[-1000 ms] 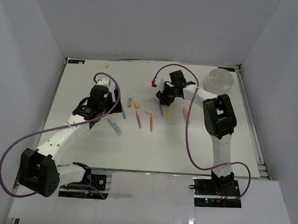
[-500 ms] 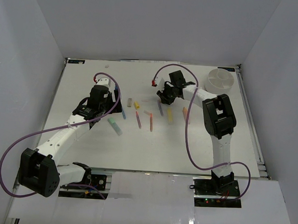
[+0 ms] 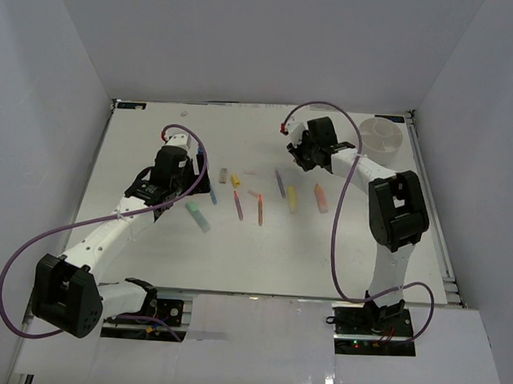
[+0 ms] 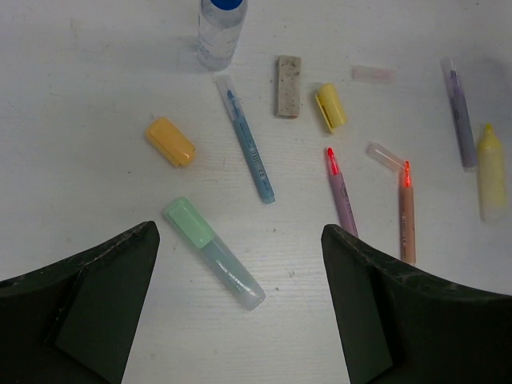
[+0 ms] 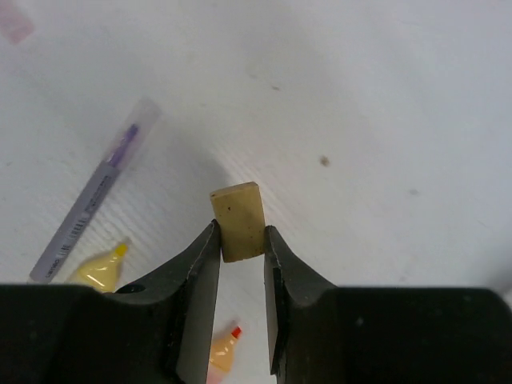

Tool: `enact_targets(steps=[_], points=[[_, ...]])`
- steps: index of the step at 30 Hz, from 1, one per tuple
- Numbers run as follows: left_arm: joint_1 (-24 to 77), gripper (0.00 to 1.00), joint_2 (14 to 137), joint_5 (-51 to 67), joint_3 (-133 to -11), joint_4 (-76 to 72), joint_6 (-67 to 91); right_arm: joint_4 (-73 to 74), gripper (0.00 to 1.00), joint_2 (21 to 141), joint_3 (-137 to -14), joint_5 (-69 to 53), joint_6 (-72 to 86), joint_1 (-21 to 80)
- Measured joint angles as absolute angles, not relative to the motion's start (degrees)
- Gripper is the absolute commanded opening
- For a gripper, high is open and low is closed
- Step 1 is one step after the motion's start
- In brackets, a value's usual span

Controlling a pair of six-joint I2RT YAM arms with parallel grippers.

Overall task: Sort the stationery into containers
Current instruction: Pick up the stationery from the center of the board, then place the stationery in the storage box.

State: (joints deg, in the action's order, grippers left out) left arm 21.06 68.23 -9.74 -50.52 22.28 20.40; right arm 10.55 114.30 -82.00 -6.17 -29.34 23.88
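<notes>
Right wrist view: right tool [image 5: 242,244] pinches a cream eraser [image 5: 238,219], seemingly lifted; left tool [image 4: 240,264] gapes wide.

Bottle [image 4: 221,30] top cut off by left wrist frame edge; eraser [image 5: 238,221] base hidden btwn right gripper's fingers [image 5: 200,280]

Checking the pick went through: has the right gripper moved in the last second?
Yes. The right gripper, shut on a cream eraser, has moved away from the purple pen toward the white tub.
</notes>
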Motion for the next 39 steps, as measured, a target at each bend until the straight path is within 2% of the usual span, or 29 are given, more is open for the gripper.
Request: enact_targets(steps=[9, 14, 24, 35, 39], points=[[21.1, 0.94, 68.2, -9.6, -50.5, 22.3, 20.4, 5.8, 0.08, 108.5, -85.3, 24.3, -20.6, 22.2], [21.1, 0.94, 68.2, -9.6, -50.5, 22.3, 20.4, 6.7, 0.08, 110.2, -90.5, 34.5, -16.4, 19.8], [21.1, 0.94, 68.2, -9.6, -50.5, 22.3, 20.4, 10.6, 0.08, 115.6, -97.0, 36.2, -6.3, 13.0], [21.1, 0.94, 68.3, -9.6, -50.5, 22.3, 20.4, 11.9, 0.08, 121.8, -101.4, 36.0, -0.7, 10.7], [21.1, 0.94, 68.5, -9.6, -50.5, 22.3, 20.4, 11.9, 0.12, 122.7, -102.3, 36.0, 1.0, 10.2]])
